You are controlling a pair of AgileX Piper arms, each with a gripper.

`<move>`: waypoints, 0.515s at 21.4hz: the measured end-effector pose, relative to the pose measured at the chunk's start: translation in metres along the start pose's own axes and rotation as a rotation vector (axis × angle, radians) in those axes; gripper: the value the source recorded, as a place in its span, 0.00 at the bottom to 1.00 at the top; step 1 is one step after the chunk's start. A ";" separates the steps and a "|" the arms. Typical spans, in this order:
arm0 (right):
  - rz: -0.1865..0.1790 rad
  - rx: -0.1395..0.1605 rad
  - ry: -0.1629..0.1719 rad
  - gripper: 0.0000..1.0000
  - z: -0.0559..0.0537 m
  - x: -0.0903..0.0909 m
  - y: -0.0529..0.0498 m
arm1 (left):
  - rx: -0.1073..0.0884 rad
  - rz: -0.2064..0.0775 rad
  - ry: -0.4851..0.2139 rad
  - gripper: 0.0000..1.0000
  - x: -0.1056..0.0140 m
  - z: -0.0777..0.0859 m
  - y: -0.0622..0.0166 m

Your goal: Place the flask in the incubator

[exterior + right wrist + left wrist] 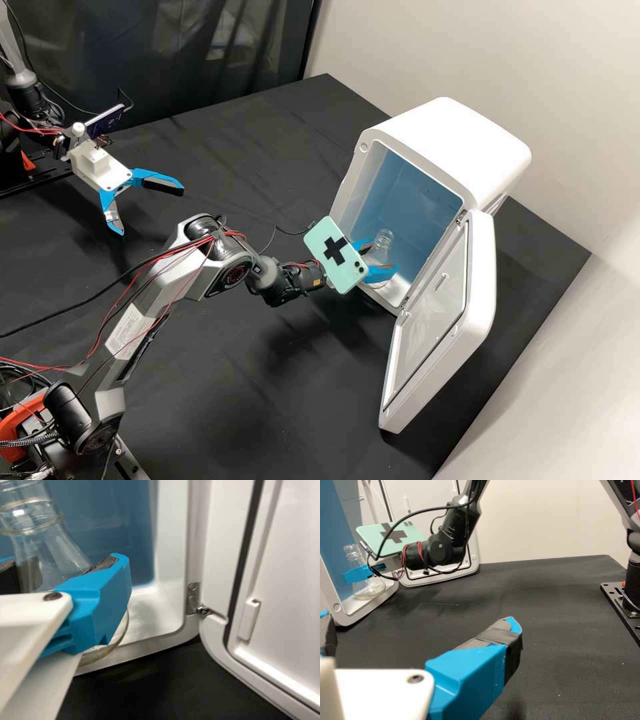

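The right claw point(375, 259) is closed to about the width of the glass conical flask point(45, 550), one blue finger point(97, 600) pressed against the sloping wall just under the neck. The flask stands upright just inside the front lip of the incubator point(460, 143). Whether its base already rests on the floor I cannot tell.

Empty and clear, it should be light and rigid, but also smooth, slippery and breakable. A moderate squeeze low on the cone seems safer than one on the narrow neck, and it wants a gentle set-down.

Just beside the claw are the door hinge point(196, 602) and the open door point(443, 300), which hangs outward. Behind the fingers, the mint-green phone point(333, 255) strapped to the wrist could catch the opening's frame if pushed deeper. Beyond the flask the blue chamber looks free.

Well behind, the left claw point(150, 210) hangs spread wide and empty over the black bench point(267, 373).
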 end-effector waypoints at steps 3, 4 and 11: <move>0.031 -0.039 -0.015 0.00 -0.002 0.014 -0.002 | 0.000 0.000 0.000 1.00 0.000 0.000 0.0000; 0.039 -0.053 -0.016 0.00 -0.004 0.016 -0.003 | 0.000 0.000 0.000 1.00 0.000 0.000 0.0000; 0.032 -0.083 -0.041 0.00 -0.024 0.023 -0.015 | 0.000 0.000 0.000 1.00 0.000 0.000 0.0000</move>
